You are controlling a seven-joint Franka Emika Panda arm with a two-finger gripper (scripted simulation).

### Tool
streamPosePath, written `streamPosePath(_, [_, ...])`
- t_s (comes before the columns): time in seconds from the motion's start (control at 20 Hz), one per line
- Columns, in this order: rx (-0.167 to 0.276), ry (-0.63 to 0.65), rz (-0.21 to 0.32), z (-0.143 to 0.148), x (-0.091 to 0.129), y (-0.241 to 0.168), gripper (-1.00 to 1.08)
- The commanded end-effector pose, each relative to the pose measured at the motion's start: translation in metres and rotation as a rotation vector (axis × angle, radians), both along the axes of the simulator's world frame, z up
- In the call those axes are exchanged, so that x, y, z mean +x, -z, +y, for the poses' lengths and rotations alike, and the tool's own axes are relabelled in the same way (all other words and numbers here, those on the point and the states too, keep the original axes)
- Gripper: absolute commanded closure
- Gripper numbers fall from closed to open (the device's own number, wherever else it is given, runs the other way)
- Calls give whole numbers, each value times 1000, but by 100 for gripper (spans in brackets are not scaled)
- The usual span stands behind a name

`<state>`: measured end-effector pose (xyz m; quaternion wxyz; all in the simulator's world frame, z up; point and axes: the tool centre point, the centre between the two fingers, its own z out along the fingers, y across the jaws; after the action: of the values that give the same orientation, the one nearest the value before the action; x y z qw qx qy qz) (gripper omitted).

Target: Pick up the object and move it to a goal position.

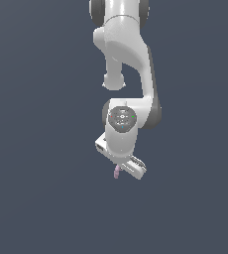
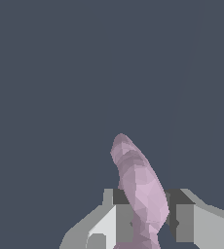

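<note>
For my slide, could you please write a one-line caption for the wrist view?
Wrist view: the pincer grips a pale pink, slightly bent lumpy piece between its fingers against a plain dark background.

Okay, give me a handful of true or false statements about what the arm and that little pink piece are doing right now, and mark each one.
1. The gripper has the pink-mauve piece between its fingers. True.
2. The piece is bright green. False: it is pale pink-mauve.
3. In the exterior view the piece pokes out below the white gripper. True.
4. The piece is bigger than the gripper. False: in the exterior view it is far smaller than the gripper.
5. A second object lies on the surface beside the arm. False: only the plain dark background shows around the arm.
</note>
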<state>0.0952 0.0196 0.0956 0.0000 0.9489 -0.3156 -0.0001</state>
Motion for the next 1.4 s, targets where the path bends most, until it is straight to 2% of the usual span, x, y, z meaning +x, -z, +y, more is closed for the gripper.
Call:
streamPosePath(0.0, [0, 0, 0, 0, 0, 0, 108])
streamPosePath(0.4, [0, 0, 0, 5, 0, -15, 108])
streamPosePath(1.0, [0, 0, 0, 39, -1, -108, 108])
streamPosePath(1.35, [0, 0, 0, 48, 0, -133, 108])
